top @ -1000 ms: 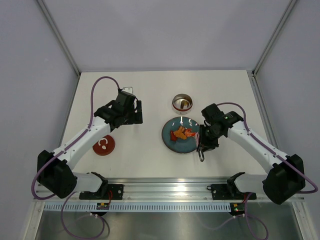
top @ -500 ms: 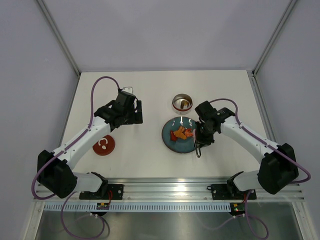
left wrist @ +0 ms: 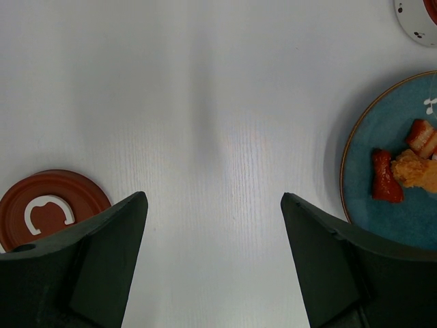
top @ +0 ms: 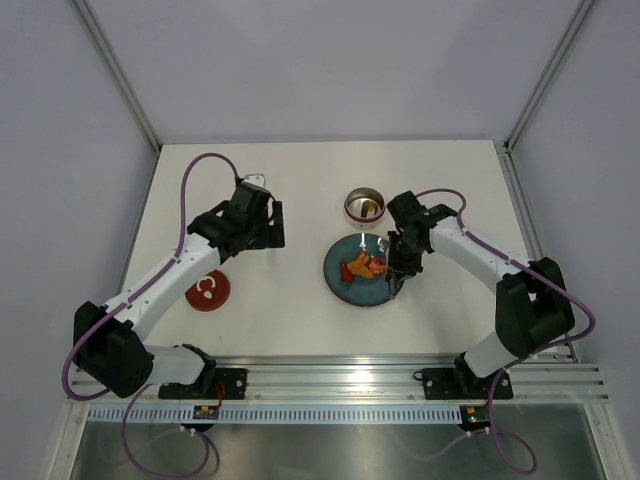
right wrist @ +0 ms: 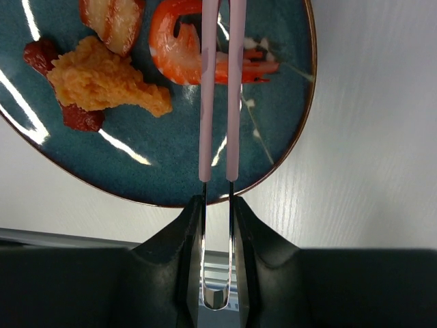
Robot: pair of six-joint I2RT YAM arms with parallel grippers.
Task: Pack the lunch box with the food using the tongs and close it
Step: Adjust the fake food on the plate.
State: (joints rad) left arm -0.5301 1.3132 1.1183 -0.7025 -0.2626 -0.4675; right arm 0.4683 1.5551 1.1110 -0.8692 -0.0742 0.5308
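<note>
Since the small round shiny steel lunch box (top: 364, 206) is the main thing, I'll start there: it sits lidless just above the middle of the overhead view. Its matching round red lid with the white curled mark (top: 208, 291) lies flat, mark up, way off at the lower left, well apart from it.

Right below the tin, close but not touching, is the wide teal glazed plate (top: 343, 286). Most of the food I can see, small orange and red scraps (top: 362, 268), is bunched around the middle of that plate, but a brown piece sits in the tin. The right wrist view shows it better: a lumpy orange battered chunk (right wrist: 102, 82), a dark red piece tucked beside it, and a curled orange-red shrimp-looking bit (right wrist: 181, 48) near the top.

The slim pink and silvery tongs (right wrist: 207, 96) run straight up that view, their two arms close together and nearly parallel, crossing over the shrimp piece. The tips run off the top edge, so I can't say what they touch. The right gripper (right wrist: 217, 212) has its black jaws pinched on the looped end of the tongs, at the plate's right rim.

The left gripper (left wrist: 213, 225) hangs over bare white table (top: 300, 180) between lid and plate, jaws spread wide, holding nothing.
</note>
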